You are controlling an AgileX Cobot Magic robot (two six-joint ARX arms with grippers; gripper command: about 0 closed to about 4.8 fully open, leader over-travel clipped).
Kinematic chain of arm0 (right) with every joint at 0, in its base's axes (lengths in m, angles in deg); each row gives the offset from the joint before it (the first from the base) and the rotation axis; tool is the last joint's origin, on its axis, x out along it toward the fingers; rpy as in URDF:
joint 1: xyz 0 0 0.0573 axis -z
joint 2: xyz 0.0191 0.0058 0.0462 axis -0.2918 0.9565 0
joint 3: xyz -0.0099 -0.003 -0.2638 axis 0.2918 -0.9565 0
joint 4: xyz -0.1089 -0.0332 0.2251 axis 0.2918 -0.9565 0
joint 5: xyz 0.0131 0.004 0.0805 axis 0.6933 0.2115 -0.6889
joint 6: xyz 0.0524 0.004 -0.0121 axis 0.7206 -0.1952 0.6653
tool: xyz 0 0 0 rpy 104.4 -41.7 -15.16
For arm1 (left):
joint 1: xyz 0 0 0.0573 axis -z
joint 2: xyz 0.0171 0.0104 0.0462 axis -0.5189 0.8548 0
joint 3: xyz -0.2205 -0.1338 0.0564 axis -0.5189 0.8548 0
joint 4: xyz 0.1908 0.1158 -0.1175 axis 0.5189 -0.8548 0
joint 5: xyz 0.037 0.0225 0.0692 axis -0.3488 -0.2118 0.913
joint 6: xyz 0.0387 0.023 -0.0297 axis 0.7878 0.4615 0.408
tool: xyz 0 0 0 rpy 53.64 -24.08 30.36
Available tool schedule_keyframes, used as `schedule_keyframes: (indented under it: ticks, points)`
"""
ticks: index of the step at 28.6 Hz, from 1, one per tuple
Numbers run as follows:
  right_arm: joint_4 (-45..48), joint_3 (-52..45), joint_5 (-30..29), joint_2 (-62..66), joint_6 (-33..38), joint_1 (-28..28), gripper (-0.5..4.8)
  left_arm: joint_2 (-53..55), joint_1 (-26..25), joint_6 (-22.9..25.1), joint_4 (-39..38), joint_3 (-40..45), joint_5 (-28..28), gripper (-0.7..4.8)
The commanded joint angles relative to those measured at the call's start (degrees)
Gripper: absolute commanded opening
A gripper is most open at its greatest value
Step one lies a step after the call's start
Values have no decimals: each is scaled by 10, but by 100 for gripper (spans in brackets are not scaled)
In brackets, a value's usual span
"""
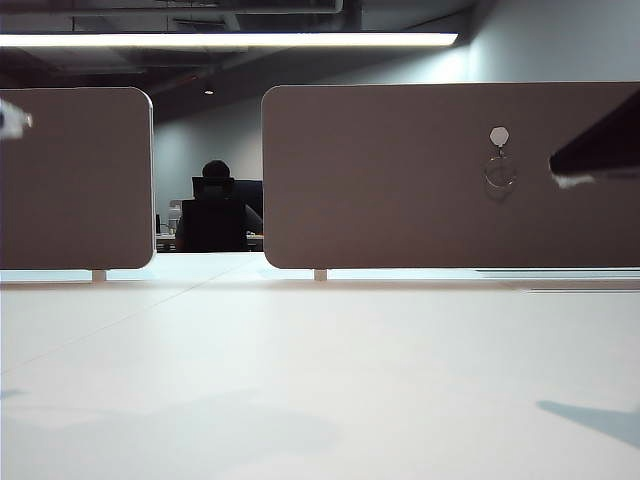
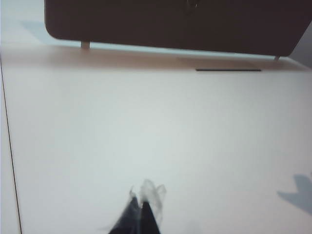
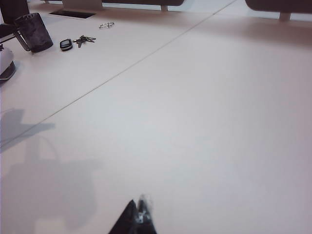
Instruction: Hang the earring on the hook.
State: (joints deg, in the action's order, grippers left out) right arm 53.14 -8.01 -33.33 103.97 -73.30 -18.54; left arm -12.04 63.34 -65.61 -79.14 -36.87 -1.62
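Earring (image 1: pixel 500 173) hangs from the hook (image 1: pixel 499 135) on the partition panel (image 1: pixel 400 180), so both tools, left (image 2: pixel 141 204) and right (image 3: pixel 140 209), hover clenched and empty above the worktop (image 1: pixel 320 380), seemingly finished.

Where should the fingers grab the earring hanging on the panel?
Pinch the lower arc of the earring, coming straight at the panel from the table side. It hangs flat against the divider panel below the hook, so only its free bottom curve offers room.
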Motion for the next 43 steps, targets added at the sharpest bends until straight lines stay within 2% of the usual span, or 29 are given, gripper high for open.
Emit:
schedule_keyframes:
  ticks: [1,7,11,14,27,29,33,38,40,43]
  points:
    - [12,-23,-1,0,37,0,-4,0,0,-1,5,21,8,-6]
    - [49,-70,0,-2,41,0,-4,0,0,-1,10,48,26,-6]
    - [19,-71,25,0,40,1,-4,2,0,-6,26,71,25,-6]
    - [5,-71,23,0,40,0,0,1,0,-20,33,72,28,-6]
    - [-10,-71,24,-2,40,0,13,0,0,-16,30,72,28,-5]
    - [-13,-71,22,-20,40,9,13,0,-14,-16,30,72,20,-5]
    - [-11,-71,21,-65,40,73,13,0,-93,-16,33,72,-3,-5]
    - [-10,-71,25,-134,40,204,13,0,-264,-16,33,72,1,-5]
    - [-6,-71,26,-164,40,253,13,0,-318,-16,33,72,3,-5]
    - [26,-71,25,-161,40,303,13,0,-360,-16,33,72,3,-5]
